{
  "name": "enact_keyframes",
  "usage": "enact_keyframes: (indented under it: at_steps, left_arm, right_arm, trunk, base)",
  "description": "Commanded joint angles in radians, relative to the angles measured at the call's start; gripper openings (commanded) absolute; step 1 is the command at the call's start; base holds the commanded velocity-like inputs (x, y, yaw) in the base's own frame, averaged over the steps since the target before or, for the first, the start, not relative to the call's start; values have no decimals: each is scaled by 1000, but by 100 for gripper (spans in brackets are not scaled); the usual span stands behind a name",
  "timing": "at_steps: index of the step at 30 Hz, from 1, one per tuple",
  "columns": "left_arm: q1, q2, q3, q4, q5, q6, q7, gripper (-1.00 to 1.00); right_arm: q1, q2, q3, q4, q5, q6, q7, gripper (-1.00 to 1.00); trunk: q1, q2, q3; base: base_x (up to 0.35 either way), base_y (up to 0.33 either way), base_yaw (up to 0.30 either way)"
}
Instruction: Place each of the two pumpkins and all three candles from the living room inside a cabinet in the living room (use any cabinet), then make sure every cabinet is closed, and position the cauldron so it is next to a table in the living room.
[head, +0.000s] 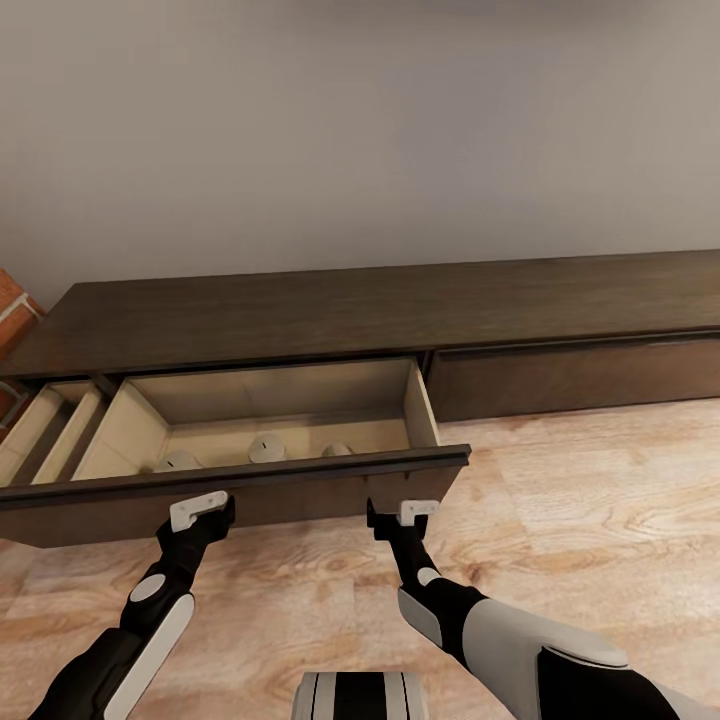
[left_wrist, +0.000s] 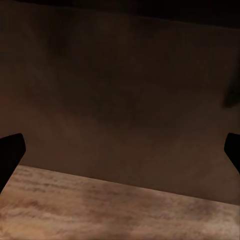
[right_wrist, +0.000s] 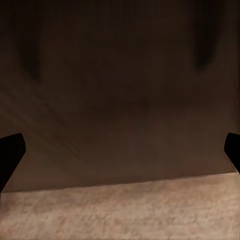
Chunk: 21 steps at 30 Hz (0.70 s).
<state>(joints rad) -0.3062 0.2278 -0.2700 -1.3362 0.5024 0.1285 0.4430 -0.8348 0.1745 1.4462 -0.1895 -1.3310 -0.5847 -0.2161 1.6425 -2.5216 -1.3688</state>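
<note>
The long dark brown cabinet stands along the wall with one wide drawer pulled out. On its pale floor sit three candles, partly hidden behind the drawer front. My left gripper and right gripper are both open and close against that front. In the wrist views the dark front is right ahead, with the fingers spread wide. The pumpkins, the cauldron and the table are out of view.
The open drawer has pale dividers at the far left, beside a red brick wall. The drawer front at the right is closed. Light wood floor stretches out in front of the unit.
</note>
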Motion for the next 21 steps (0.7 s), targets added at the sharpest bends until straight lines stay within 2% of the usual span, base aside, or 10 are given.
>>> enact_keyframes:
  at_steps: [1,11,21]
  left_arm:
    - [-1,2,-3,-2,5,3,8,100]
    - [-1,2,-3,-1,5,2,8,100]
    - [-1,1,-3,-1,5,2,8,100]
  right_arm:
    - [0,0,8,-1,-2,-6,-9,100]
    - [9,0,8,-1,0,-36,-9,100]
    - [10,0,5,1,-2,-25,-10,100]
  trunk:
    - [0,0,-1]
    - [0,0,-1]
    - [0,0,-1]
  base:
    - [0,0,0]
    - [5,0,0]
    - [31,0,0]
